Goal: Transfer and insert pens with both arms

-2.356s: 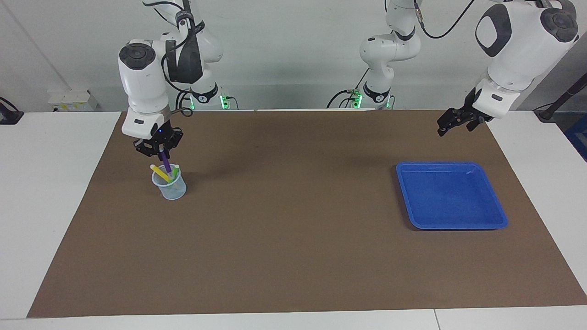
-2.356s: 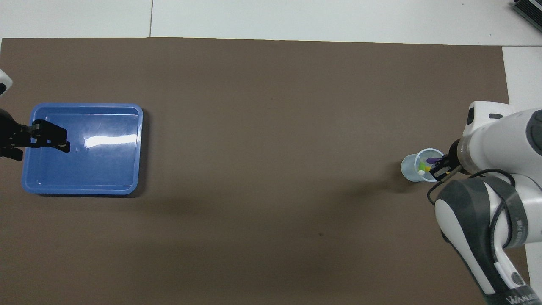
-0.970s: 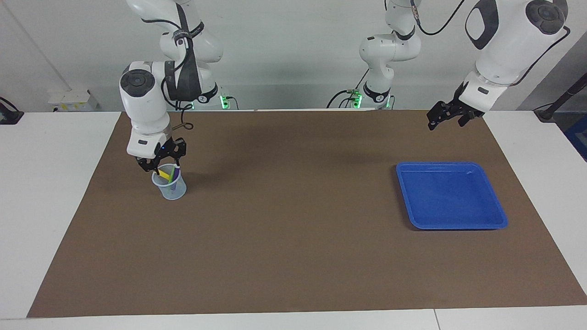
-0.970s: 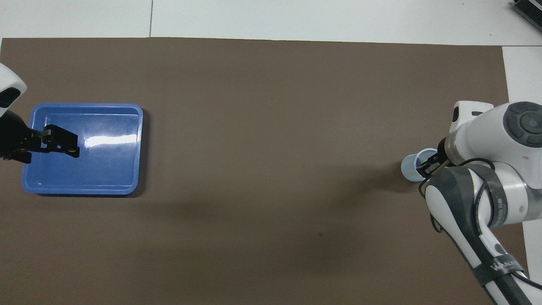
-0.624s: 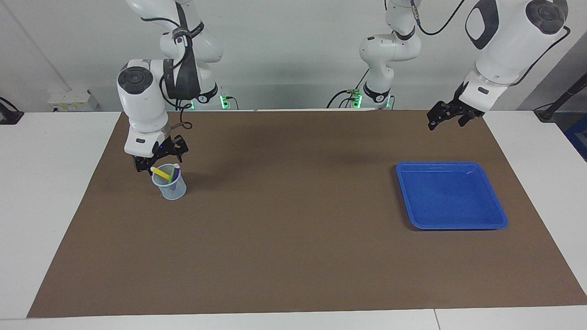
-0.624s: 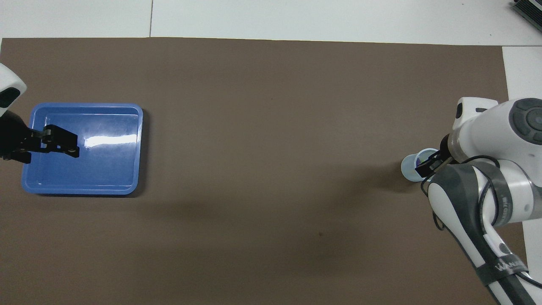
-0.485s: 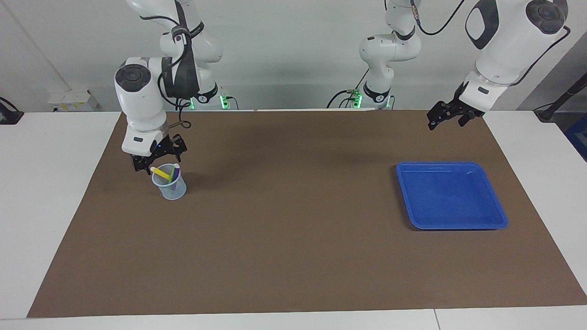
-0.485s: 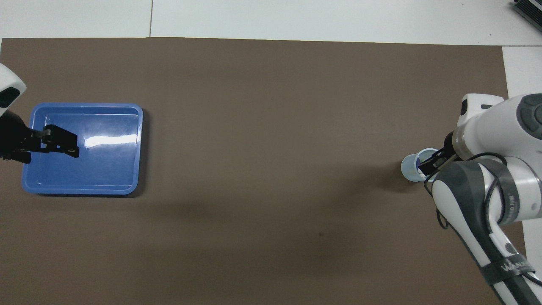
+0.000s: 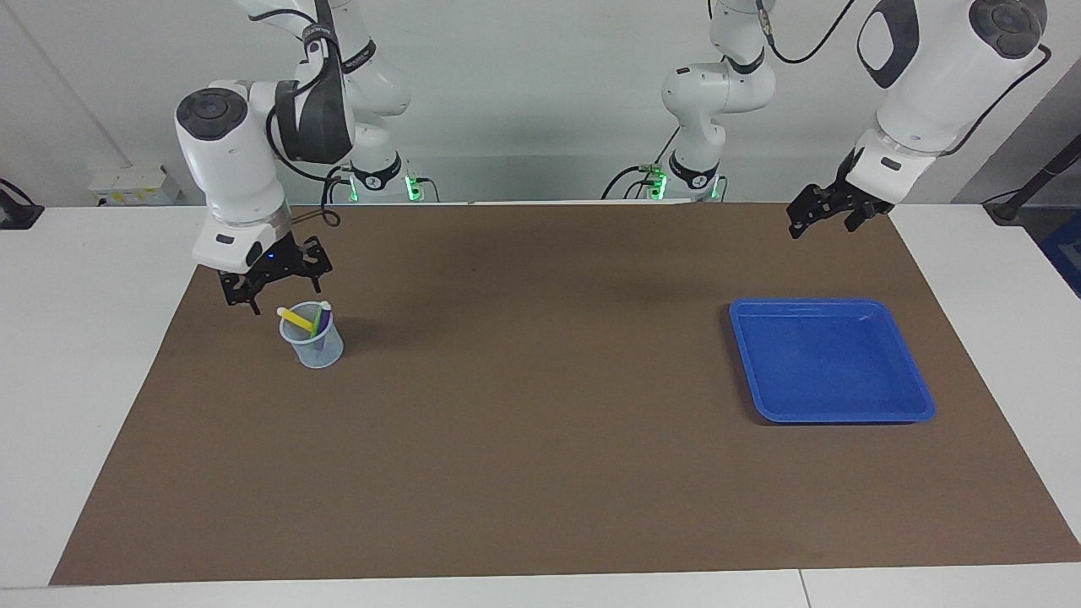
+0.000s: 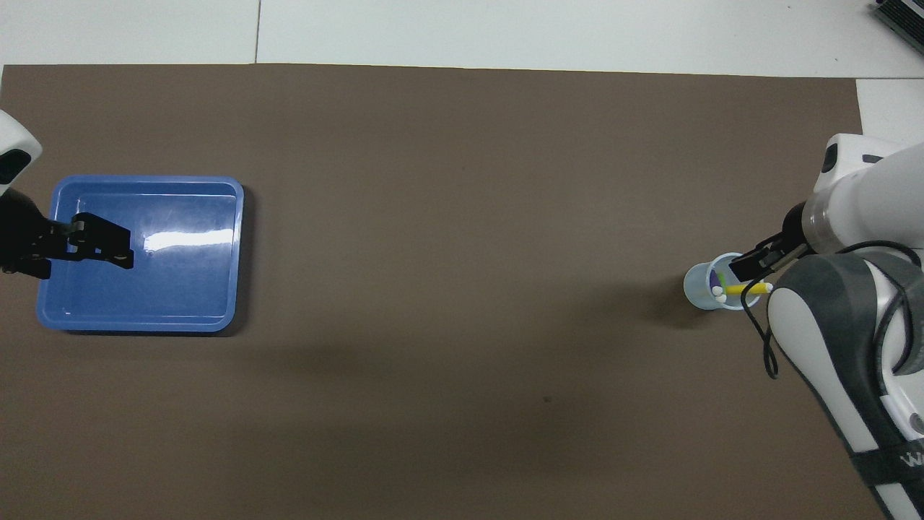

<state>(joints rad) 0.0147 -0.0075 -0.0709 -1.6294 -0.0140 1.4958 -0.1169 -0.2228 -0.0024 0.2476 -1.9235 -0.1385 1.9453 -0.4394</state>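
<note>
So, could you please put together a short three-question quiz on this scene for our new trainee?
1. True or false: the blue tray holds a pen.
2. Where are the yellow pen, green pen and purple pen?
A. on the brown mat
B. in the clear cup
C. in the tray
3. Fill in: the right hand, open and holding nothing, hangs just by the ____.

Key
1. False: the tray has nothing in it, and the left hand, also open, waits in the air near it.
2. B
3. cup
</note>
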